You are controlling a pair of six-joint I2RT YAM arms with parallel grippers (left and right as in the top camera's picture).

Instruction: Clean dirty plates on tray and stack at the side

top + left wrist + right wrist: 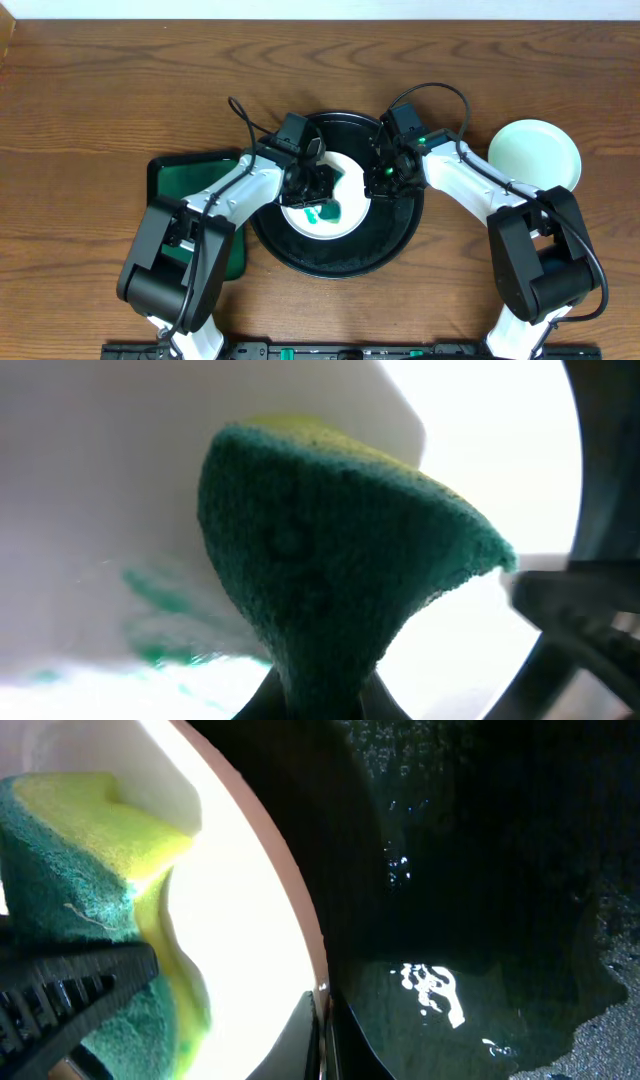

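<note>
Slippage is threatening: the right gripper (pixel 381 180) is pinching just the rim of the smeared plate (pixel 338 226) on the tray (pixel 396 236), while the left gripper (pixel 316 186), clamping the sponge (pixel 330 540), is pressing onto it. Hard scrubbing could twist it free.

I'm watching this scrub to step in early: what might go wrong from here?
The right gripper pinches only the rim of the round white plate, so scrubbing might twist it free onto the round black tray. The green-and-yellow sponge in the left gripper might spread the teal smears rather than lift them.
</note>
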